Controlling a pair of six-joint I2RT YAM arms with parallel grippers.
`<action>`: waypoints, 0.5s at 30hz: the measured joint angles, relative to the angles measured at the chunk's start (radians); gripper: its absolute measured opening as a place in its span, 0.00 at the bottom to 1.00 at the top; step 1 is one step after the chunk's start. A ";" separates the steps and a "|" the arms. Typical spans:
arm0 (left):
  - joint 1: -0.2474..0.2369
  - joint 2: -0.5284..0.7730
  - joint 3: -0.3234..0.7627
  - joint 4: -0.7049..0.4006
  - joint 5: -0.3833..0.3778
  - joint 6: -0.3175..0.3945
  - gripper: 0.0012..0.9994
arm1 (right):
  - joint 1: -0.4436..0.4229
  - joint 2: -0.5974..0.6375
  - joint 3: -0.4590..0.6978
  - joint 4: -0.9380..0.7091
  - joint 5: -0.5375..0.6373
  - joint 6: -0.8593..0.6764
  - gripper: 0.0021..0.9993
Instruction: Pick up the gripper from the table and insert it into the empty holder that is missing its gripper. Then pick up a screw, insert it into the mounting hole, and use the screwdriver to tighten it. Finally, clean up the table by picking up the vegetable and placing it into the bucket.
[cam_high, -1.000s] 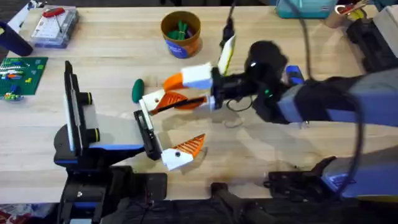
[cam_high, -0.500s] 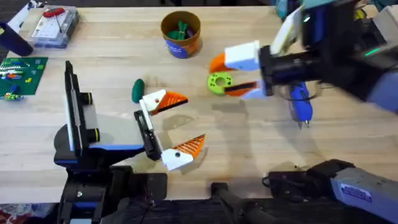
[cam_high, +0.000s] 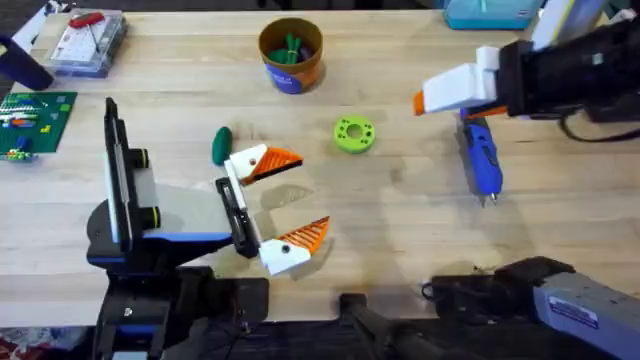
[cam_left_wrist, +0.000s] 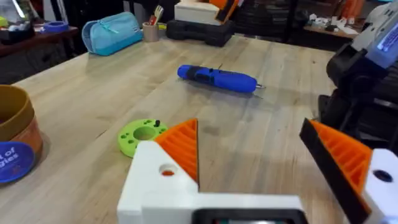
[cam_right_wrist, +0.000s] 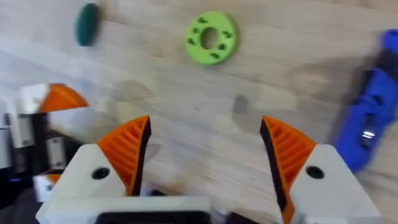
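Observation:
The small orange wedge gripper (cam_high: 281, 160) sits against the white holder (cam_high: 245, 161) on the black rail of my left gripper (cam_high: 310, 192). It faces the ribbed orange finger (cam_high: 310, 233), and the gap between them is wide with nothing in it. In the left wrist view the wedge (cam_left_wrist: 181, 149) tops the white block (cam_left_wrist: 155, 186). My right gripper (cam_high: 425, 100) hovers open at the far right, its fingers (cam_right_wrist: 130, 146) spread over bare wood. Beside the holder lies the dark green vegetable (cam_high: 221, 145). The orange-brown bucket (cam_high: 291, 55) stands at the back.
A green disc (cam_high: 354, 134) with a small dark screw (cam_left_wrist: 157, 123) on it lies mid-table. The blue screwdriver (cam_high: 481, 160) lies to the right, under my right arm. A clear box (cam_high: 85, 40) and a green board (cam_high: 35, 115) sit far left.
My right arm has drawn back from the left gripper's holder to the far right, uncovering the green disc and screwdriver. The orange wedge stays at the holder. The left arm is still.

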 joint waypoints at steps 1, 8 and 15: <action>0.000 0.000 0.000 0.000 0.000 0.000 0.99 | 0.006 0.002 0.015 -0.025 0.046 -0.016 1.00; 0.000 0.000 0.000 0.000 0.000 0.000 0.99 | 0.108 0.134 0.110 -0.039 0.213 -0.084 1.00; 0.000 0.000 0.000 0.000 0.000 0.000 0.99 | 0.193 0.292 0.136 -0.005 0.266 -0.104 1.00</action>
